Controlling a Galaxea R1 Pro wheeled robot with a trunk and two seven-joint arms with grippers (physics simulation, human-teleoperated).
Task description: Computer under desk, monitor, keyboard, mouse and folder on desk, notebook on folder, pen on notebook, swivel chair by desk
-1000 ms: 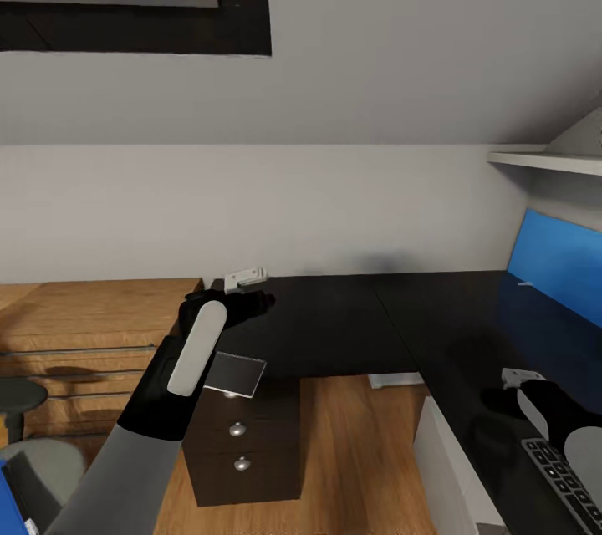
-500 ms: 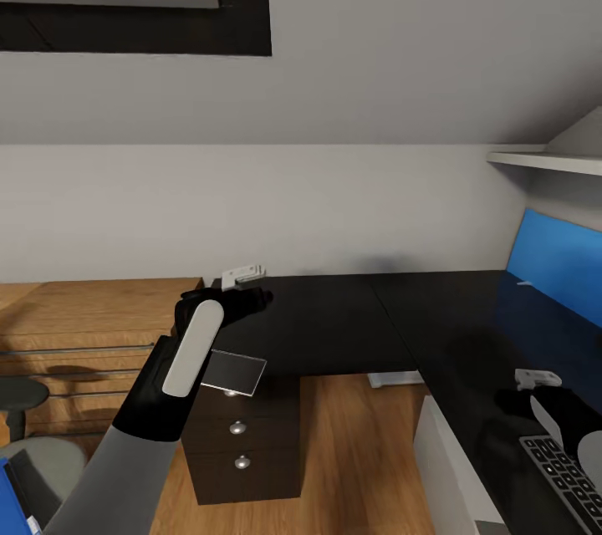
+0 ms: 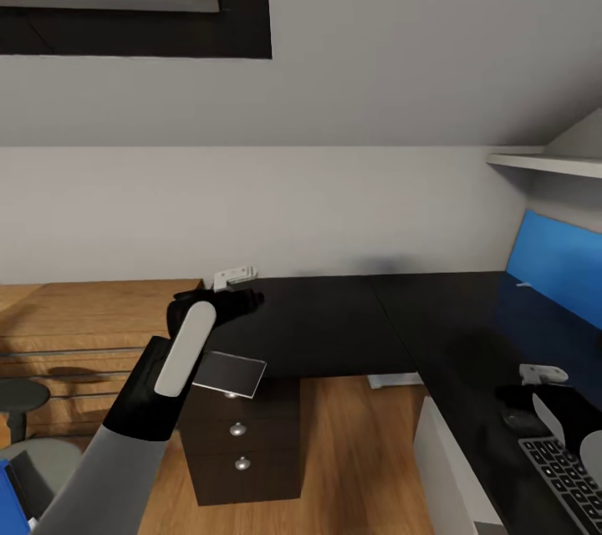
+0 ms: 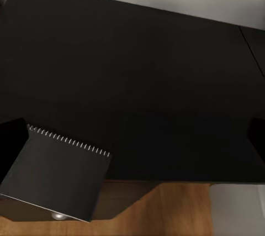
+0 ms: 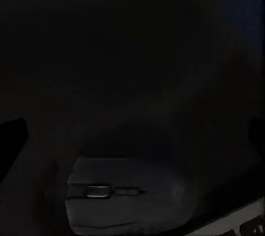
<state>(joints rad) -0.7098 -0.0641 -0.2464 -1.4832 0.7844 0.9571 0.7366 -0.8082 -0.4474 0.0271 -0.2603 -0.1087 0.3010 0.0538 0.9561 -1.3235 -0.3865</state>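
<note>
Glossy black surface (image 3: pixel 334 326) under sloped ceiling. Notebook (image 4: pixel 55 175) overhangs its edge. Mouse (image 5: pixel 124 197) dim beside keyboard (image 3: pixel 562 472), cut off. I cannot tell either pincer's state.

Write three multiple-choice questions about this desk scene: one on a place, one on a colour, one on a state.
1. Where does the notebook lie?
A. on the floor
B. at the desk edge, overhanging the drawers
C. on the keyboard

2. What colour is the desk top?
A. white
B. blue
C. black

3. The notebook is
A. closed and flat
B. open
C. standing upright

Answers:
1 B, its corner juts over the drawer front.
2 C, the top is glossy black.
3 A, its cover lies shut, spiral binding along one edge.
</note>
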